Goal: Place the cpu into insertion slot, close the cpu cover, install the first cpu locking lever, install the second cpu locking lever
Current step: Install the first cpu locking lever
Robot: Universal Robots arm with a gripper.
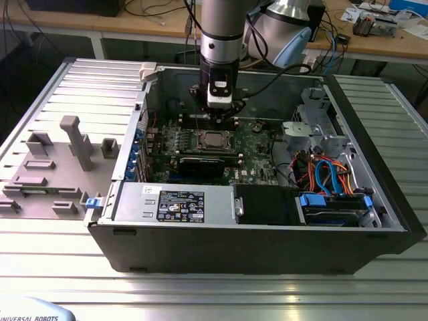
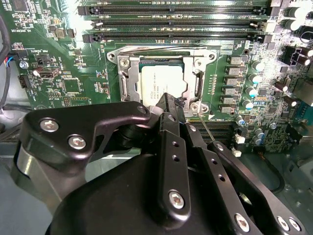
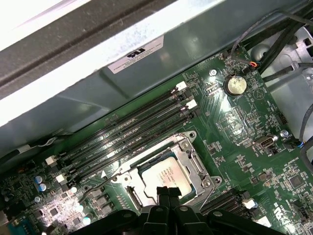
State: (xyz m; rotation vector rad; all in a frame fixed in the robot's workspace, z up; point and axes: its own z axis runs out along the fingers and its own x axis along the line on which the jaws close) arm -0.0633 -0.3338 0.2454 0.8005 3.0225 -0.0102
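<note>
The cpu [image 2: 159,83] [image 3: 165,175], a silver-grey square chip, lies in the insertion slot [image 1: 214,140] on the green board. The cpu cover [image 2: 198,84] [image 3: 194,162], a silver frame, lies flat around the chip. One thin wire lever [image 2: 166,49] runs along a socket edge. Another thin lever rod [image 2: 209,129] slants away from the socket corner beside my fingers. My gripper [image 2: 169,99] [image 3: 166,191] [image 1: 221,115] hangs just above the socket's edge, shut with its black fingertips together and nothing visible between them.
Long memory slots [image 2: 176,22] [image 3: 132,137] run beside the socket. A large black card [image 1: 200,165] lies in front of it in the exterior view. The case wall [image 3: 146,83], capacitors [image 2: 257,78], cables [image 1: 324,174] and the power supply [image 1: 174,200] crowd the surroundings.
</note>
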